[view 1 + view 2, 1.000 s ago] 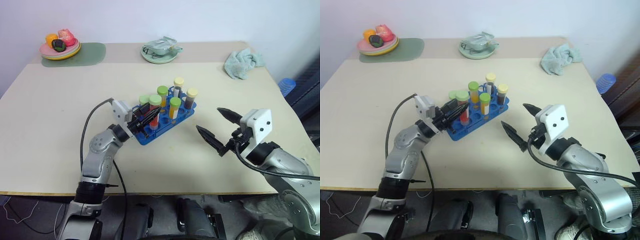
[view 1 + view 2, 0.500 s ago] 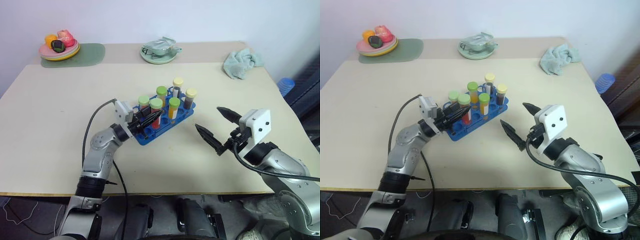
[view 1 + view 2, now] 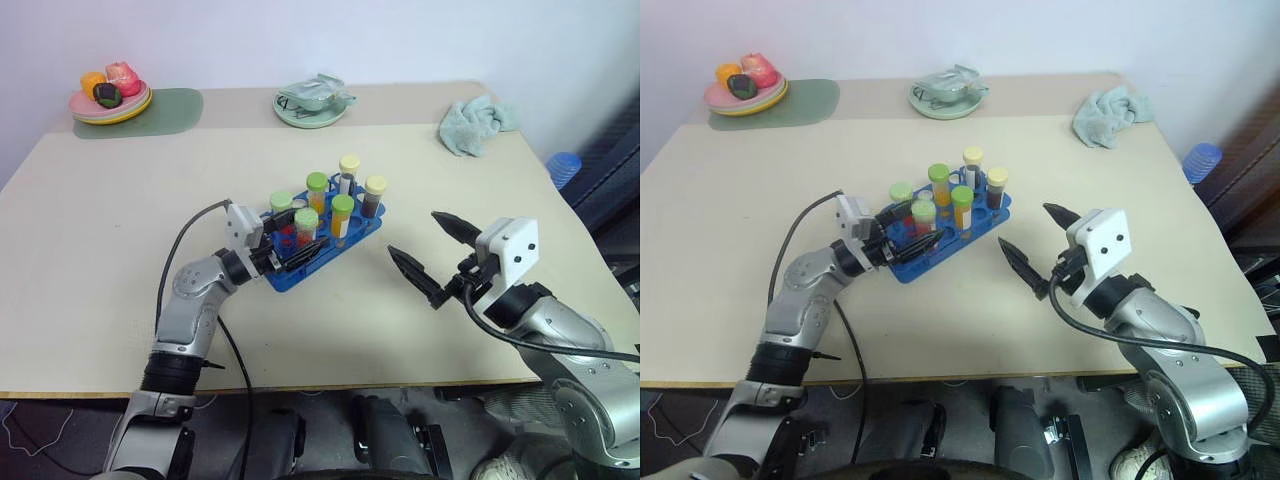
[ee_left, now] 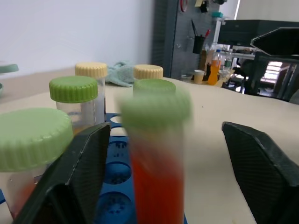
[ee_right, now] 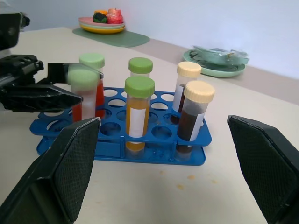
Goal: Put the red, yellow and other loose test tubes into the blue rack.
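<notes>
The left claw [image 3: 290, 252] has just let go: a second ago its fingers were pinched around the green-capped red tube [image 3: 306, 228], and now they stand spread on either side of it, the tube blurred between them in the left wrist view and standing in a near-corner hole of the blue rack [image 3: 325, 246]. That tube looks delivered, though I can't tell whether it has seated fully. The whole picture has slid a little too, so the head moved, not the rack.

The right claw [image 3: 432, 257] hangs wide open beside the rack's right end, well apart from it, pinching nothing.

Counting what stands in the rack: six tubes. Four have green caps, two with red liquid and two with yellow-orange; two have pale yellow caps, both with dark liquid. I see no loose tube lying on the surface [image 3: 420, 170], so my guess is the loading is close to done.

Further back sit one plate of fruit [image 3: 109, 98], one green dish [image 3: 311, 105] and one crumpled cloth [image 3: 476, 124].
</notes>
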{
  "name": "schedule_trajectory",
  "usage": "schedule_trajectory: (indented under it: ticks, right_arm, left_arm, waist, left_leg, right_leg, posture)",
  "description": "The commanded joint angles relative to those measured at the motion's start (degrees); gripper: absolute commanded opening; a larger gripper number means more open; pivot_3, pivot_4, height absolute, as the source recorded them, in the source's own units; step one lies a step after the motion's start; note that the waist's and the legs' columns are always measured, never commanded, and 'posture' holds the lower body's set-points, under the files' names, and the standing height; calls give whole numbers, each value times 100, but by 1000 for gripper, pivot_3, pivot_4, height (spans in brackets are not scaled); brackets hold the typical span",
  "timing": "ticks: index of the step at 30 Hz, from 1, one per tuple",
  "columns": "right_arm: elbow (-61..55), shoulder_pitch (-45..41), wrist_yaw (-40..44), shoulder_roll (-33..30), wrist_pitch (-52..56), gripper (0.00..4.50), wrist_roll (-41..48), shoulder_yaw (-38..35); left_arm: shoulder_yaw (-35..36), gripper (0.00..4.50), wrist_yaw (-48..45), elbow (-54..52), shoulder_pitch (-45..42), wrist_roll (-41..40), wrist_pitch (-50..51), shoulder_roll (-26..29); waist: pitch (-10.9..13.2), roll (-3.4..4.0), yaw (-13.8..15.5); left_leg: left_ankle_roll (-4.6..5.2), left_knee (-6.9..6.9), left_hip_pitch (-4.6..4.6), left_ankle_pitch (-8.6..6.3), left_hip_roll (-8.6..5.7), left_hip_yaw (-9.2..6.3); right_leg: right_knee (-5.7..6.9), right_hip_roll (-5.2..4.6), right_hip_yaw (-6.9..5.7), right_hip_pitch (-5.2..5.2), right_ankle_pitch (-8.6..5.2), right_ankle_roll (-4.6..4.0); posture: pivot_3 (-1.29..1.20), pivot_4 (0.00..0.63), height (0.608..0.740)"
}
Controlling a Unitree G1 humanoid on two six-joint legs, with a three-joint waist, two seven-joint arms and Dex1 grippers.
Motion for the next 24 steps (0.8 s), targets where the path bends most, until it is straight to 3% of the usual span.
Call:
schedule_trajectory:
  ticks: [1, 4, 12, 24]
  right_arm:
    - [55, -42, 157, -10, -162, 4500, 41, -55]
    - [250, -14, 384, -59, -257, 4500, 55, -103]
    - [681, 458, 1124, -397, -527, 4500, 91, -492]
    - [1118, 1520, 2003, -729, -1075, 4500, 158, -1685]
  left_arm:
    - [165, 3612, 125, -569, 142, -18, 31, 205]
    - [273, 3612, 343, -955, 410, -86, 426, 471]
    - [1002, 3612, 215, -808, 1537, 154, -261, 1223]
    - [1681, 3612, -144, -1530, 2662, -534, 643, 2069]
  waist:
    - [0, 0, -1]
    - [-1, 1, -5]
    - [-1, 3, 6]
    - [-2, 8, -8]
  left_leg:
    - [0, 0, 0, 0, 0, 0]
    - [0, 0, 1, 0, 0, 0]
    - [2, -3, 2, -1, 1, 0]
    - [45, -3, 14, -27, 4, 0]
  right_leg:
    - [0, 0, 0, 0, 0, 0]
    - [1, 0, 0, 0, 0, 0]
    - [-2, 0, 0, 1, 0, -1]
    - [-15, -1, -4, 21, 0, 0]
  posture:
    - [0, 150, 740]
    - [0, 150, 740]
    - [0, 150, 740]
    - [0, 150, 740]
